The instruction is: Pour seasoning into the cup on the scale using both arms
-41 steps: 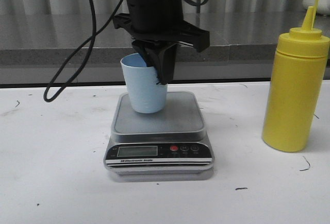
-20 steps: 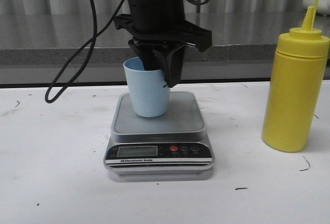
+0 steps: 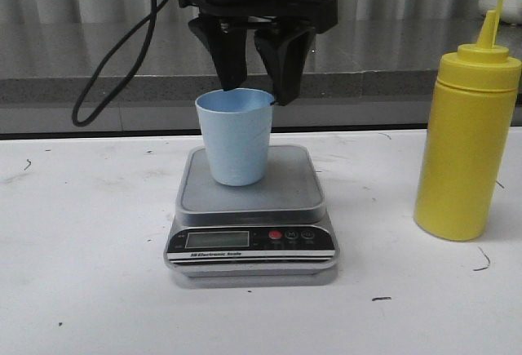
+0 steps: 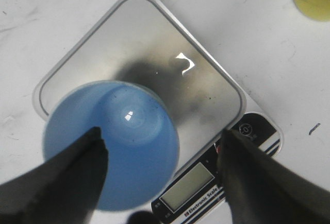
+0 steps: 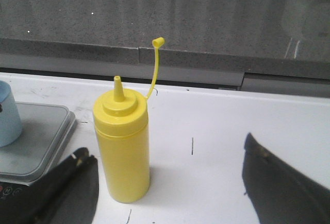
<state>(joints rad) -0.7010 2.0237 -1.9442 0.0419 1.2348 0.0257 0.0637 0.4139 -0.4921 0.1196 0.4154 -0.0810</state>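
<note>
The pale blue cup (image 3: 236,139) stands upright on the grey platform of the scale (image 3: 294,184). Just above its rim hangs my left gripper (image 3: 257,94), open, with nothing held. In the left wrist view the cup (image 4: 129,147) lies below and between the spread fingers of the left gripper (image 4: 161,134), over the scale (image 4: 170,64). The yellow seasoning bottle (image 3: 467,147) stands at the right of the table, cap off and tethered. In the right wrist view the seasoning (image 5: 124,147) stands ahead of my open right gripper (image 5: 166,149), closer to one finger. The right gripper is out of the front view.
A black cable (image 3: 106,61) loops down behind and left of the scale. A grey ledge (image 3: 408,86) runs along the back of the white table (image 3: 81,273). The scale's display and buttons (image 3: 277,237) face the front edge.
My left gripper has let go of the cup, opened and risen above its rim. The cup now stands free on the scale, a little to the right of before.
</note>
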